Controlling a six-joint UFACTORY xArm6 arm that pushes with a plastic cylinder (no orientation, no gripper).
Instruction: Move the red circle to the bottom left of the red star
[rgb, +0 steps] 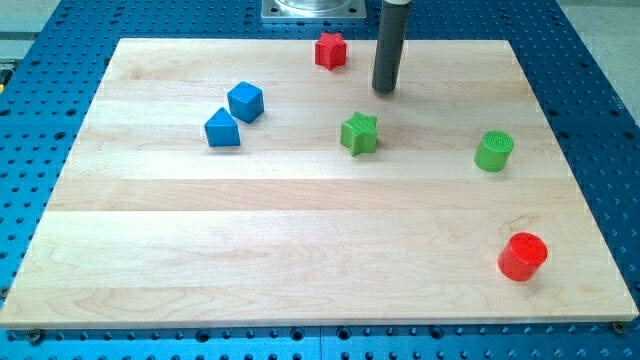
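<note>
Standing on a pale wooden desk (300, 250) bolted over a blue perforated base (40, 110), six blocks wait for one long push. Counted from the view's left: two blue blocks, a triangular one (222, 129) and a cube (245, 101), almost touching; one red star (330, 50) near the top edge; one green star (359, 133) in the middle; one green cylinder (494, 150) toward the right; one red circle (523, 256) near the bottom right corner. That makes two blue, two green, two red.

The tool is a plain dark rod with nothing to open or close and nothing held; my tip (385, 90) rests on the desk just right of and below the red star, above the green star, touching neither.

The red circle lies well apart from the red star, about half the diagonal away. The likely trouble is the route: the green star sits close to the straight line toward the goal and could be shunted along or knock the circle off course. A round block may also slip off the rod's side on so long a push. An overshoot near the finish could nudge the red star toward the desk's top edge.
</note>
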